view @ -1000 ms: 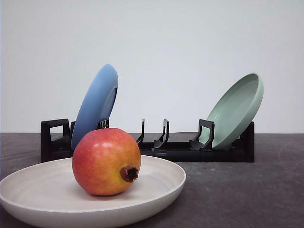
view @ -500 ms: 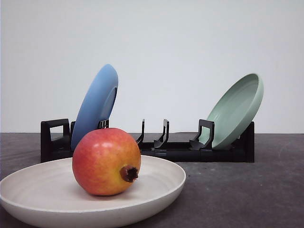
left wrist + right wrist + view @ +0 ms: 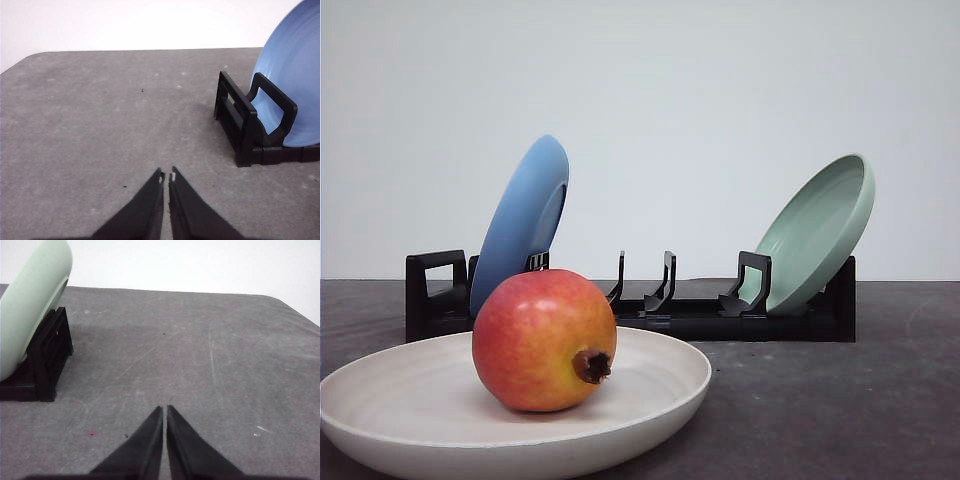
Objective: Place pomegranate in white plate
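Both end effectors [image 3: 166,176] [image 3: 164,409] apparently closed; pomegranate [image 3: 544,340] inside white plate [image 3: 400,400].

No readable text, labels, brands or numbers anywhere: none on the plates, rack [image 3: 650,310], pomegranate [image 3: 542,340] or worktop [image 3: 100,130].

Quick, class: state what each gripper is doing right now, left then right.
Left gripper: closed, holding nothing.
Right gripper: closed, holding nothing.
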Robot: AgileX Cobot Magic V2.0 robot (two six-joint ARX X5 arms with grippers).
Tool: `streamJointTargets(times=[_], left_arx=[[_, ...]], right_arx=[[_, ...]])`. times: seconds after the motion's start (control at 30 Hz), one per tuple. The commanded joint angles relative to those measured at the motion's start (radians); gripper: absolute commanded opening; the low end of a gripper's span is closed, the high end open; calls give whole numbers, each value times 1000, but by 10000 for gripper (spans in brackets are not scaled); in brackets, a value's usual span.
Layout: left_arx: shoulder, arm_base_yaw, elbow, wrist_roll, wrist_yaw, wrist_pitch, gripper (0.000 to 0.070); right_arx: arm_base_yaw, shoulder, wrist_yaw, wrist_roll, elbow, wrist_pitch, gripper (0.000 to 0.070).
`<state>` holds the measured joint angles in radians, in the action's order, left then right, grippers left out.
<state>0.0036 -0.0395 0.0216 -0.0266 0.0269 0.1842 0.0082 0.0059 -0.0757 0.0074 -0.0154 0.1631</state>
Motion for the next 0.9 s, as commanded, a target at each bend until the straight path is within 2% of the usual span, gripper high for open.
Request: streamJointTargets(times=[0.0, 0.87], left_arx=[[-1, 0, -10, -8, 2, 4, 0], [-1, 0, -10, -7, 2, 4, 0]], right_arx=[[0, -2, -4, 11, 4, -9, 8], [0, -2, -4, 11, 4, -9, 7]])
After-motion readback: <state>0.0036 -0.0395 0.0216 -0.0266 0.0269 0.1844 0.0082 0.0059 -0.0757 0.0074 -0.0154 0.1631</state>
